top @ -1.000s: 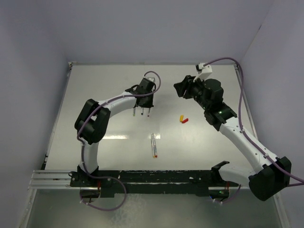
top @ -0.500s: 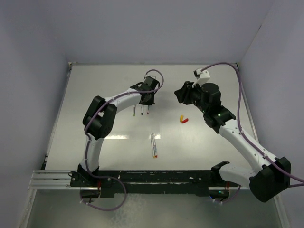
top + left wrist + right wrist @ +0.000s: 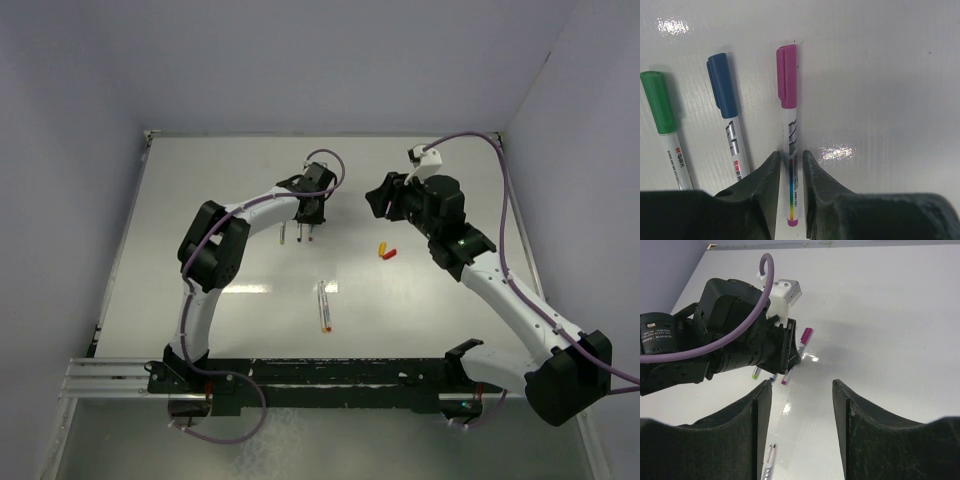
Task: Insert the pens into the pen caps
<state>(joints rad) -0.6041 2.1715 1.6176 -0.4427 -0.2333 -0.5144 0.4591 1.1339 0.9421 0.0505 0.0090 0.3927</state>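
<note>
Three capped pens lie side by side on the white table. The magenta-capped pen runs between the fingers of my left gripper, whose jaws stand narrowly apart with a thin gap on each side. The blue-capped pen and the green-capped pen lie to its left. In the top view my left gripper is over these pens. Two uncapped pens lie at mid-table. A yellow cap and a red cap lie together. My right gripper is open and empty, hovering above the table.
The right wrist view shows the left wrist over the three pens and the two uncapped pens at the bottom. Walls enclose the table on the left, back and right.
The left arm's elbow has swung to the right and the left gripper has shifted slightly back-right. The magenta-capped pen under it has been set down; the other two pens have stayed put. The right gripper has come down a little.
</note>
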